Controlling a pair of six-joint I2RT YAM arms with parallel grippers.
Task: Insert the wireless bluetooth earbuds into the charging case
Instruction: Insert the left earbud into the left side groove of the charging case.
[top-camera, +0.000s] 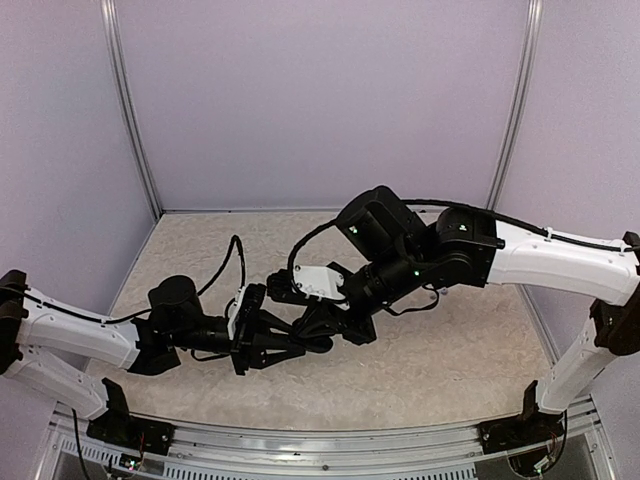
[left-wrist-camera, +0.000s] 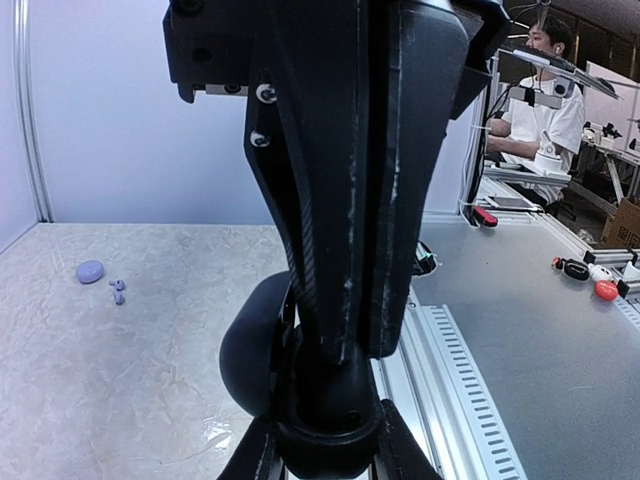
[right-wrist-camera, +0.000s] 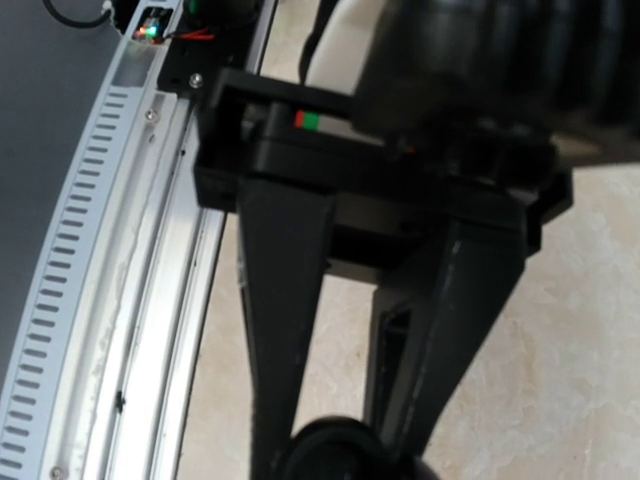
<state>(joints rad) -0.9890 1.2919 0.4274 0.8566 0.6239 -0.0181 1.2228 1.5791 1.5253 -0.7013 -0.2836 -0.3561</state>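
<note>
The left arm (top-camera: 70, 335) and right arm (top-camera: 560, 260) wear glossy white shells on the links nearest the slotted aluminium rail (top-camera: 320, 450). Farther from that rail they turn to black joints and wrists, with small green lights on the right one and thin black cables along each. The right gripper has long, flat black jaws scuffed with pale scratches and two silver screw heads at their root, while the left gripper is matte black with a red-and-green mark toward its rail side.

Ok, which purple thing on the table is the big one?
The rounded purple case, farthest left. The purple buds just right of it are far tinier.
</note>
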